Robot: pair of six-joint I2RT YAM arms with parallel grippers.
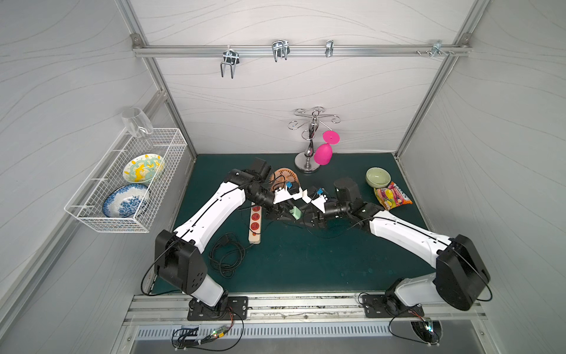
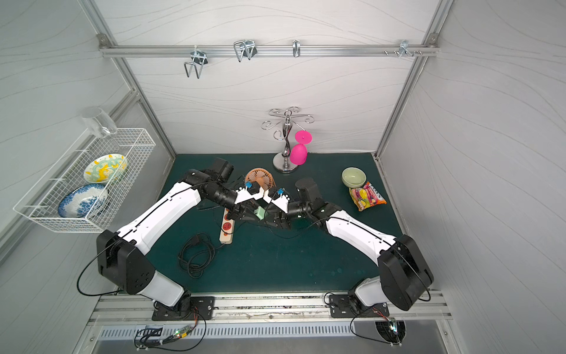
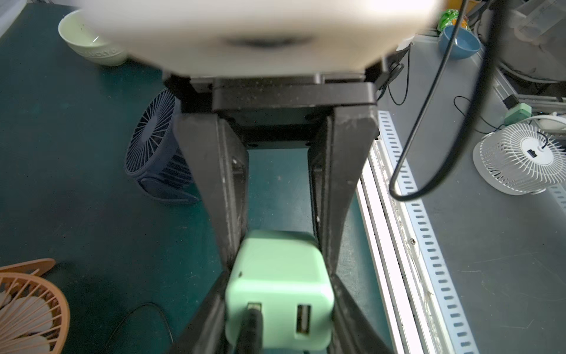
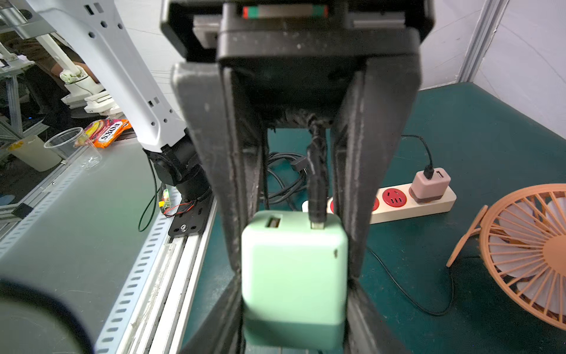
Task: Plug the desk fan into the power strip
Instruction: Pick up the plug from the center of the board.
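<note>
The left gripper [image 1: 289,211] and right gripper [image 1: 304,214] meet tip to tip, both clamped on the green charger [image 3: 278,275], which has a black cable [image 3: 249,331] in one port. The power strip [image 1: 255,223] lies just beside the left gripper, with the orange fan [image 1: 283,179] behind it.

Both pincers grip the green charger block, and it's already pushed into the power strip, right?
Not plugged in. Both the left pincer and right pincer grip the green charger block, but it is held apart from the power strip, as the right wrist view shows.
</note>
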